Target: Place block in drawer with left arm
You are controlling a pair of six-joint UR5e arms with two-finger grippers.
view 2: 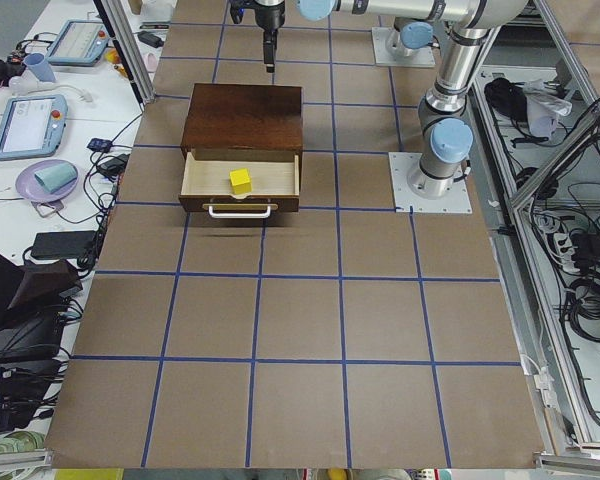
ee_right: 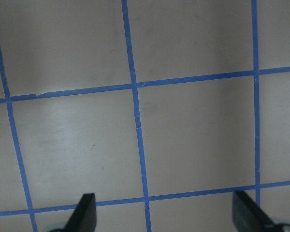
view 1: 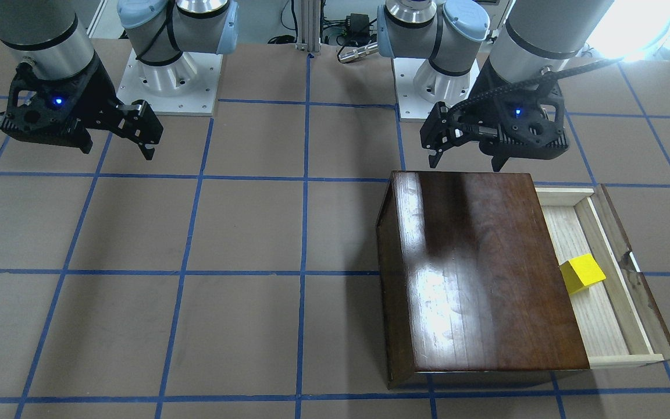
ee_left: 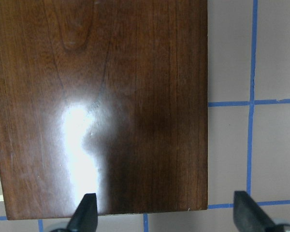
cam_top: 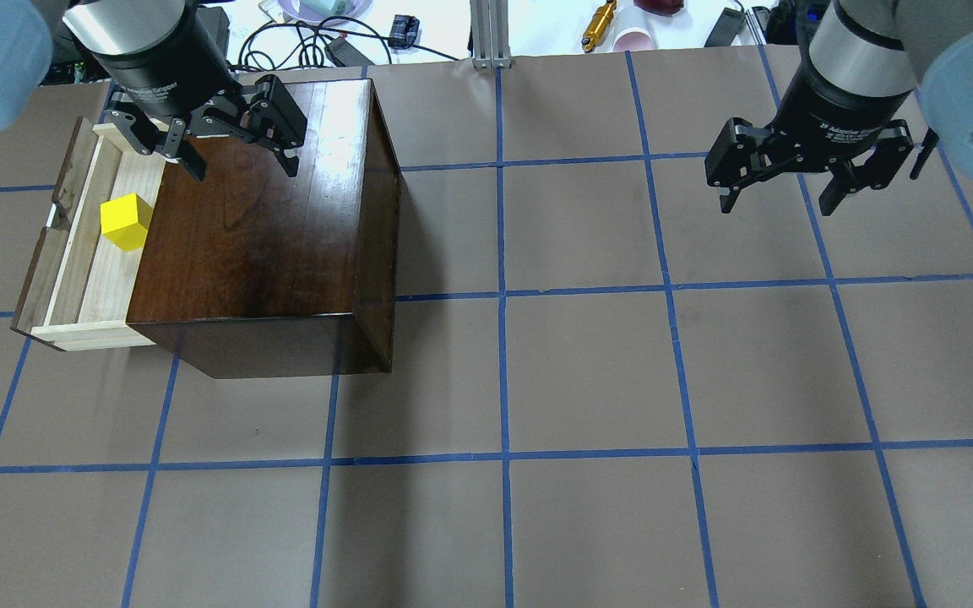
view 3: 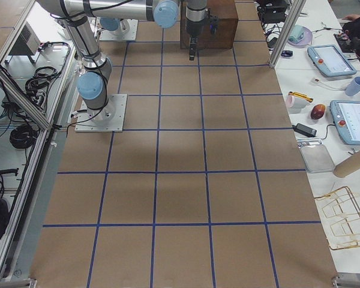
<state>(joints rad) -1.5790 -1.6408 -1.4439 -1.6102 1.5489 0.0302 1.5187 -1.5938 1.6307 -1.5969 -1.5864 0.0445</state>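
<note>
Table [cam_top: 588, 371], blue tape grid [cam_top: 503, 338]; block [cam_top: 126, 222] in drawer [cam_top: 106, 287]; left tool [cam_top: 243, 171], right tool [cam_top: 774, 207] spread.

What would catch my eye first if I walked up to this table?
A bright yellow block sits in the pulled-out drawer of a glossy dark wooden box on the robot's left. The left arm hangs over the box top, jaws open and empty. The right arm hangs far off over the blue-taped table.

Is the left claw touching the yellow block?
Apart. The overhead view shows the left claw open over the box, while the block sits in the drawer, a clear gap between them.
</note>
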